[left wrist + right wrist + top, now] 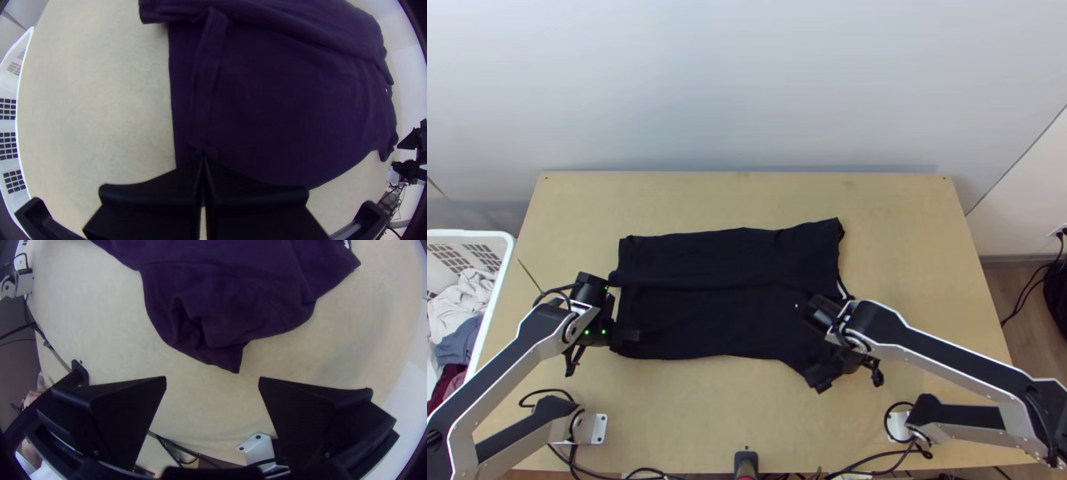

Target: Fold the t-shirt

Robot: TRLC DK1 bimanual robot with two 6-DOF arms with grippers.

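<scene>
Black fingers meet at the left hand [203, 160], pinching a pucker of cloth at about eight o'clock on the dark t-shirt [699, 320]. The right hand [212, 378] stands spread and empty by the shirt's five o'clock corner, just off a bunched sleeve [218, 324]. Beyond the hands, the shirt lies across the middle of the table [747, 416], mostly flat, a long ridge running from nine to three.

If the left grip has caught only a shallow pucker, the hem could slip out on lifting. Closing the right hand on that rumpled sleeve may gather several layers and pull the fold crooked. Lifting one side before the other would probably skew the body and set creases along the ridge.
</scene>
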